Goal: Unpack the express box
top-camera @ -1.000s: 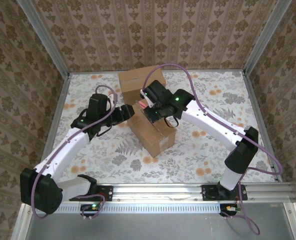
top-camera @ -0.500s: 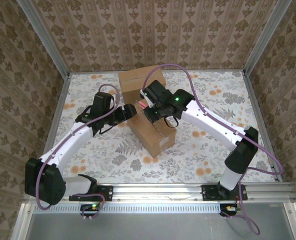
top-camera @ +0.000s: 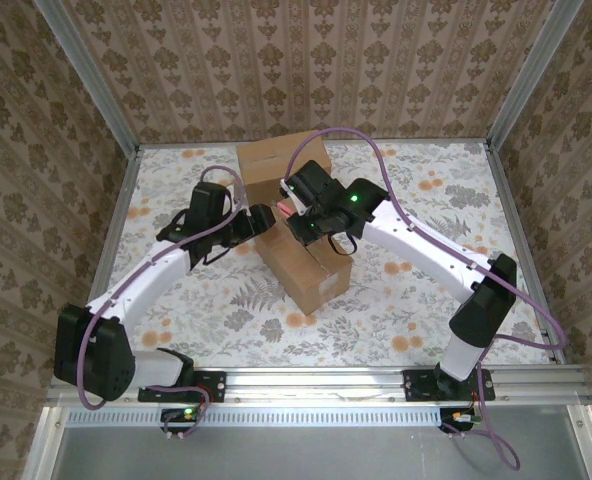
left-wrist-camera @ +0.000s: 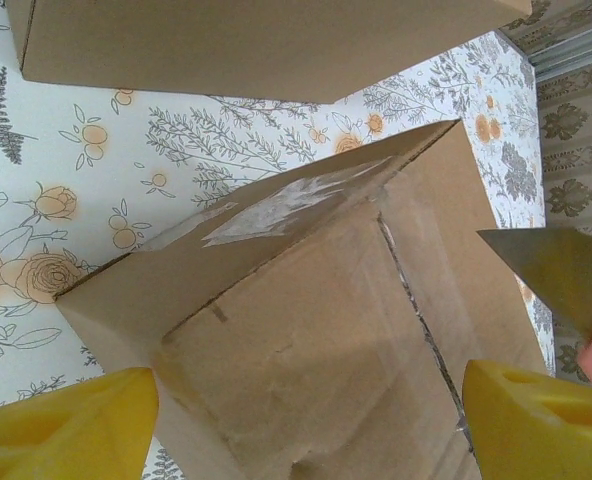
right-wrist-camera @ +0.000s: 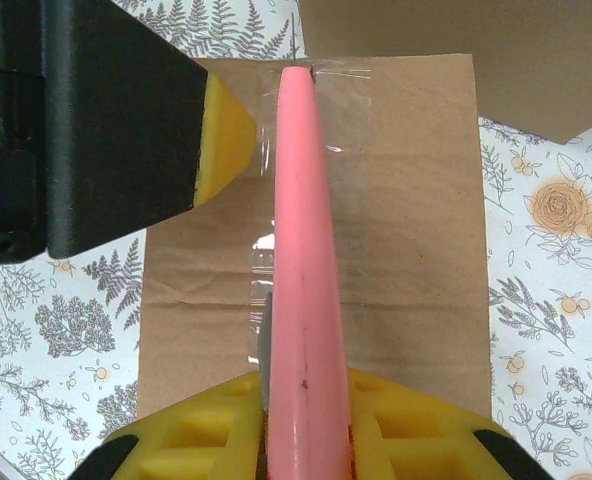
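Gripping: the right gripper (right-wrist-camera: 306, 430) is clamped narrowly on a pink-handled cutter (right-wrist-camera: 301, 230), with its yellow pads pressed to either side of the handle.
Cutter: the handle lies lengthwise along the clear tape (right-wrist-camera: 348, 110) on the carton's top face. Its grey blade (left-wrist-camera: 551, 270) shows at the right edge of the left wrist view, near the top edge of the carton.
Box: the express box (top-camera: 311, 270) sits mid-table between the two arms, with its flaps down and taped.
Left gripper: the left gripper (top-camera: 259, 226) is spread wide at the box's end, with one yellow finger (left-wrist-camera: 66, 425) on each side. I cannot tell whether the fingers touch the cardboard.
Second box: the second box (top-camera: 276, 160) is just behind the first, toward the back wall.
Table: the table (top-camera: 426, 300) is covered with a floral cloth.
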{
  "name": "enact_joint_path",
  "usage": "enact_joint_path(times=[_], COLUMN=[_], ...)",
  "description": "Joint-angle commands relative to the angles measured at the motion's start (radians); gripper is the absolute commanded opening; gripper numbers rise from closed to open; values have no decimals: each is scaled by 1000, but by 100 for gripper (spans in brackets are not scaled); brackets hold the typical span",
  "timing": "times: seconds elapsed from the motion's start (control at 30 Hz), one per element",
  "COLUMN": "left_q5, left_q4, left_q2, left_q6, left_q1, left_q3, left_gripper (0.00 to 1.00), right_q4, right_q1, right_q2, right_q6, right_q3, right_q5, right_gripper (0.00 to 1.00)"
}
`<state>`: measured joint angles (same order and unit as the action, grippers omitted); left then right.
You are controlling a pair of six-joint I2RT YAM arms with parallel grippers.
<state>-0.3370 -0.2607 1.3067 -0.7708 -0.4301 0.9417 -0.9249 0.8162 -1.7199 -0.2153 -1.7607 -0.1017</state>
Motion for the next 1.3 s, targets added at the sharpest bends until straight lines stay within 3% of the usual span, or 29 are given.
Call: enact_joint_path(times=[0.0, 0.77, 1.27], left_q5=[-8, -49, -62], left_q4=[32, 195, 306], left_q2=[2, -67, -66], left_q6=[-22, -118, -159], left_q1=[4, -19, -20], left_q3=[-25, -213, -320], left_gripper=[78, 77, 73], right_q4=[-19, -28, -47], right_q1=[7, 13, 73], right_q2=[12, 32, 8], right_q6=[-12, -37, -104], right_q3=[-5, 29, 28], right_q5=[-23, -25, -156], right_gripper=[0, 0, 0])
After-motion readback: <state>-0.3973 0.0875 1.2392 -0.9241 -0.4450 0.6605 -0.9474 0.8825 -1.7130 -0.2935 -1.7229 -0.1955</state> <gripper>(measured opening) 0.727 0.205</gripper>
